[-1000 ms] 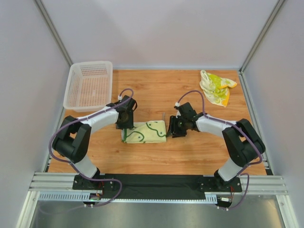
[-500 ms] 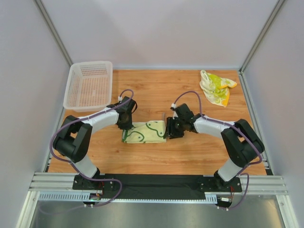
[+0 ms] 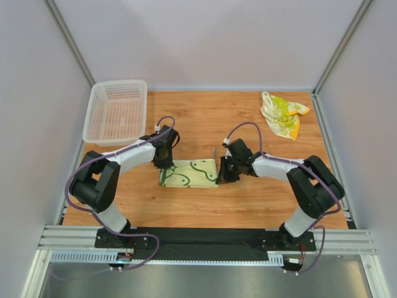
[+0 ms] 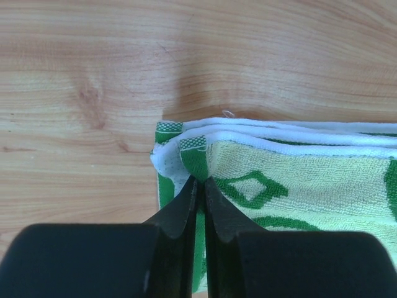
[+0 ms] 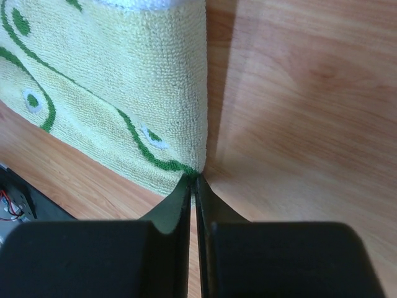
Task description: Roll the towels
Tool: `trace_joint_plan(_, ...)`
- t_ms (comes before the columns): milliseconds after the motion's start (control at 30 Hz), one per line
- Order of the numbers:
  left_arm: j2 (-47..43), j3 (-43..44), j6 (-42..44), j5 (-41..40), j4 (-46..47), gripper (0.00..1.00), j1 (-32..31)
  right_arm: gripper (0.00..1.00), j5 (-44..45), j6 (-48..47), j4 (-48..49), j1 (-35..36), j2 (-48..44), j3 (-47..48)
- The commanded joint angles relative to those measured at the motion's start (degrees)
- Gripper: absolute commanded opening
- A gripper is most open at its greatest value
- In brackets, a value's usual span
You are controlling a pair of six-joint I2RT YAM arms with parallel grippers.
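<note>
Green-lined towel [image 3: 189, 173]: folded flat on the table [image 3: 205, 118], between both arms | left gripper [image 4: 200, 181]: jaws pinched together on its left-end corner | right gripper [image 5: 193, 178]: jaws pinched together on its opposite corner, likely gripping both ends ready for rolling | blotched towel [image 3: 282, 115]: crumpled at far right, well apart.

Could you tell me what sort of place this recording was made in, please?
Most likely a lab robot cell, not a home: plain grey panel walls on aluminium posts enclose a wood-look table, with the left arm and right arm bolted to a metal rail.
</note>
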Motion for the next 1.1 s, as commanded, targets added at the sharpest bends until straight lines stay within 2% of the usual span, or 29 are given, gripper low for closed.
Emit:
trace_joint_plan(0, -0.92, 2.94, 1.55, -3.45, -2.9, 0.1, -0.21, 0.02, 2.42, 1.23, -2.1, 0.28, -2.1, -3.48)
trace_joint_plan(167, -1.09, 3.56, 1.29, -5.82, -4.74, 0.1, -0.21, 0.02, 3.29, 3.43, -3.42, 0.98, -5.0, -4.97)
trace_joint_plan(267, -1.18, 3.91, 1.02, -5.91, -5.71, 0.15, -0.29, 0.21, 3.3, 3.78, -4.47, 1.86, -5.88, -4.54)
trace_joint_plan(300, -1.26, 3.92, 0.85, -6.18, -6.06, 0.18, -0.38, 0.36, 3.3, 3.79, -4.83, 2.04, -6.23, -4.36)
trace_joint_plan(333, -1.44, 3.74, 0.67, -6.53, -6.5, 0.28, -0.56, 0.43, 3.64, 3.79, -5.7, 2.13, -7.28, -3.92)
trace_joint_plan(433, -2.4, 3.56, 0.41, -7.84, -8.08, 0.48, -1.44, 0.55, 6.27, 2.82, -7.98, 2.13, -11.13, -2.61)
trace_joint_plan(467, -2.76, 3.74, 0.23, -8.81, -8.61, 0.6, -2.05, 0.55, 7.15, 2.56, -9.91, 2.13, -12.2, -2.17)
trace_joint_plan(567, -5.3, 4.7, -0.56, -10.92, -11.68, 0.73, -3.36, 0.56, 10.94, 0.71, -12.21, 2.13, -18.16, -0.24)
trace_joint_plan(600, -7.05, 5.49, -1.26, -11.45, -12.56, 0.75, -3.63, 0.57, 11.2, 0.01, -12.04, 2.13, -19.32, 0.21)
trace_joint_plan(667, -8.99, 6.28, -2.4, -13.11, -15.28, 0.75, -4.68, 0.55, 10.34, -1.57, -11.25, 2.13, -21.08, 2.04)
trace_joint_plan(800, -14.87, 5.25, -7.67, -14.09, -18.1, 0.73, -7.06, 0.42, 6.38, -2.72, -10.19, 2.13, -16.98, 7.23)
trace_joint_plan(933, -18.05, -1.61, -13.11, -8.4, -10.75, 0.69, -8.73, 0.35, 2.87, -2.98, -7.82, 1.95, -9.59, 11.72)
trace_joint_plan(1067, -17.53, -8.46, -16.98, -2.94, -2.66, 0.67, -8.73, 0.28, -1.36, -2.19, -3.43, 0.9, -1.15, 14.53)
